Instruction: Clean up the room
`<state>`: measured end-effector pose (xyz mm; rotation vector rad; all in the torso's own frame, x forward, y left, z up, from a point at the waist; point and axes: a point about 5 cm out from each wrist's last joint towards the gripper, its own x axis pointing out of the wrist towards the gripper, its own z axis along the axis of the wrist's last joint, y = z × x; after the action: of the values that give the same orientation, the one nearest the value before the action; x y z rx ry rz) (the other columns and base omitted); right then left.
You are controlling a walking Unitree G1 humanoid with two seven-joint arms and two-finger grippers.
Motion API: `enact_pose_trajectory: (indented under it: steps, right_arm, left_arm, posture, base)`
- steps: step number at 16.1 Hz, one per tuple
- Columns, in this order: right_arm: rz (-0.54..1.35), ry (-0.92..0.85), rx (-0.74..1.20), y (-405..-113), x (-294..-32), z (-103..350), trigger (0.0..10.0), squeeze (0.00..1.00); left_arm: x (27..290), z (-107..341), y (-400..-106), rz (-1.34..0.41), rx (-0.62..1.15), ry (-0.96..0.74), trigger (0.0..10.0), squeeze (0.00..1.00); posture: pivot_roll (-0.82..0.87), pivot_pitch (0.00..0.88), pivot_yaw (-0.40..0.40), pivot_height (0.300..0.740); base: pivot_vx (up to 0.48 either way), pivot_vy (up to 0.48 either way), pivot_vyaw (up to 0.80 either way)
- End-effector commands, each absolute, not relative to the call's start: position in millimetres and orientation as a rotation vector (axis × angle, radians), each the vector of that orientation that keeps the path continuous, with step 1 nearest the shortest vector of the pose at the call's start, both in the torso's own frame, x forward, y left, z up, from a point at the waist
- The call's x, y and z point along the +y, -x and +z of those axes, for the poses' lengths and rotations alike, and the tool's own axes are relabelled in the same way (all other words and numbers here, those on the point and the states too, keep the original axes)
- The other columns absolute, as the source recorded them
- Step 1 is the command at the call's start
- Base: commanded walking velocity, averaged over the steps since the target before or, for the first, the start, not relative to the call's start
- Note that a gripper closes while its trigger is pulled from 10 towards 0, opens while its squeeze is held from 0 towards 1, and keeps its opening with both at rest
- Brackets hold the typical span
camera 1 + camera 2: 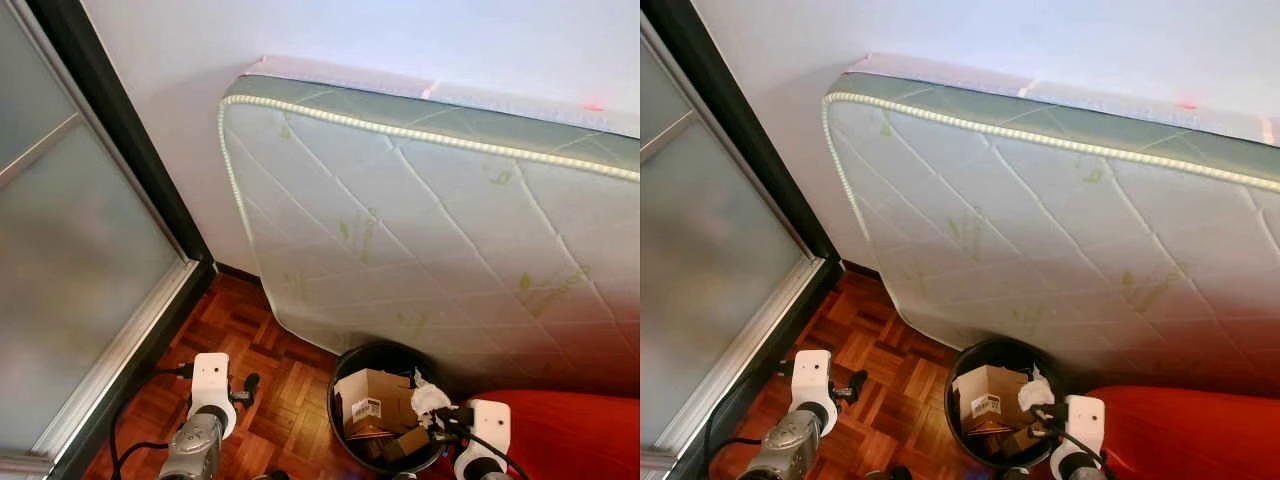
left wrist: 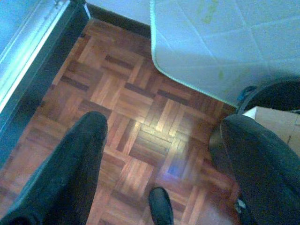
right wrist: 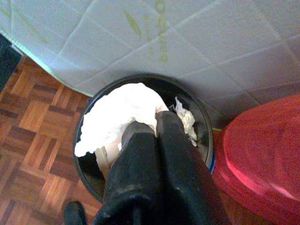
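Observation:
A black round bin [image 1: 338, 412] stands on the parquet floor against a leaning mattress. It holds a cardboard box [image 1: 372, 400] and crumpled paper. My right gripper [image 3: 147, 121] hangs just above the bin's mouth [image 3: 202, 123], shut on a wad of white paper [image 3: 115, 117]. That wad [image 1: 430, 398] sits at the bin's right side in the left eye view. My left gripper [image 2: 164, 136] is open over bare parquet left of the bin, with nothing between its fingers [image 2: 77, 164].
A quilted white mattress [image 1: 430, 230] leans on the wall behind the bin. A red rounded object [image 1: 570, 435] lies right of the bin, touching it. A frosted sliding door [image 1: 70, 270] with a dark frame runs along the left. Parquet floor [image 2: 140, 108] is free between door and bin.

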<state>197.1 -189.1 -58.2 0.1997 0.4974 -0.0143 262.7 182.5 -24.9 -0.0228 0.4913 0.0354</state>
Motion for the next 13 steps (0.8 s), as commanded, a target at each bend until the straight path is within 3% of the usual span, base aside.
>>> enact_pose_trajectory:
  steps: [1, 4, 5, 13]
  right_arm:
    - [-0.044, -0.234, 0.500, -188, -189, -62, 10.0, 0.00]
    - [-0.016, -0.246, 0.483, -189, -187, -61, 10.0, 0.00]
    - [0.038, -0.207, 0.116, -279, -177, 12, 10.0, 0.00]
    - [0.068, -0.217, 0.094, -282, -182, 17, 10.0, 0.00]
  left_arm:
    - [184, -24, -262, 0.040, 0.471, 0.029, 10.0, 0.00]
    - [179, -16, -267, 0.015, 0.401, 0.035, 10.0, 0.00]
    - [178, -13, -270, 0.008, 0.374, 0.027, 10.0, 0.00]
    - [189, 4, -284, 0.019, 0.303, 0.005, 10.0, 0.00]
  posture:
    - [-0.07, 0.171, 0.052, 0.740]
    - [-0.07, 0.167, 0.057, 0.740]
    - [-0.07, 0.168, 0.062, 0.740]
    - [-0.07, 0.185, 0.079, 0.740]
  base:
    - [0.000, 0.000, 0.00]
    - [0.000, 0.000, 0.00]
    - [0.000, 0.000, 0.00]
    - [0.000, 0.000, 0.00]
